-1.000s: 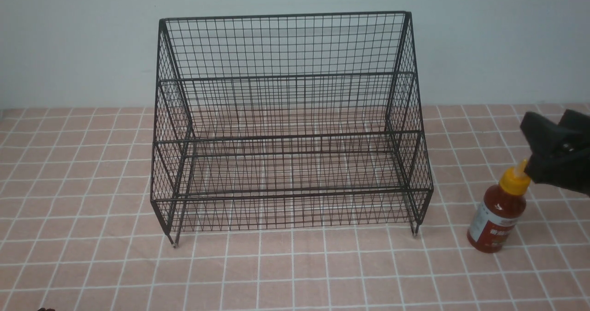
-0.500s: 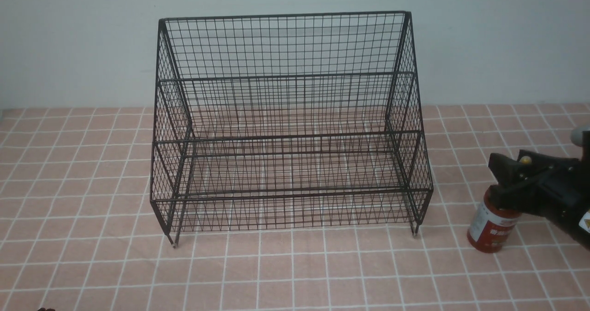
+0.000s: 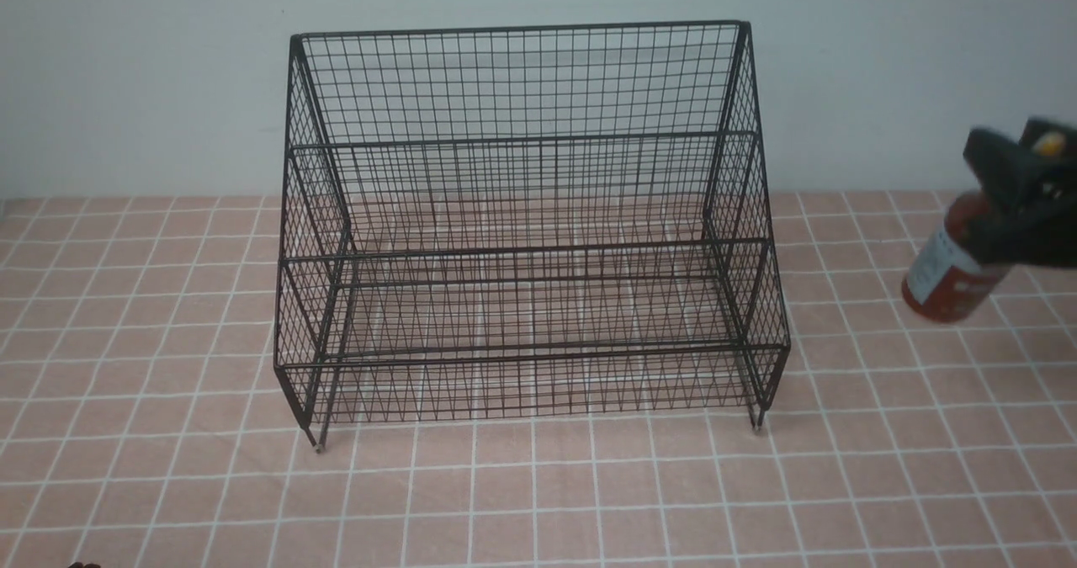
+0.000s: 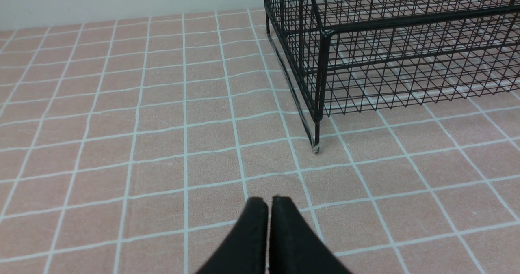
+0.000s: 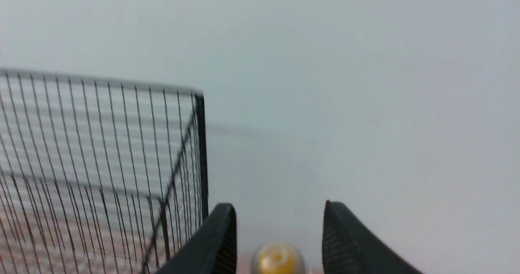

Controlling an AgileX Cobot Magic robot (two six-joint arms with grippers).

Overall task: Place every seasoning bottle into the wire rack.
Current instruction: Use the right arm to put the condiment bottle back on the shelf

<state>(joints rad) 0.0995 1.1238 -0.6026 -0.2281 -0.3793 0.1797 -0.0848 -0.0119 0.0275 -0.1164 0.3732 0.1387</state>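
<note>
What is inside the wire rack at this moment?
Both tiers of the wire rack are bare; its mesh hides nothing. The seasoning bottle hangs outside, in the right gripper.

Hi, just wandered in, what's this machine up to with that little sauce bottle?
The right gripper is clamped on the seasoning bottle, holding it tilted in the air, off the tiled table and to the right of the wire rack. The rack has nothing in it yet. The left gripper is shut and empty, low over the table near the rack's front left foot.
</note>
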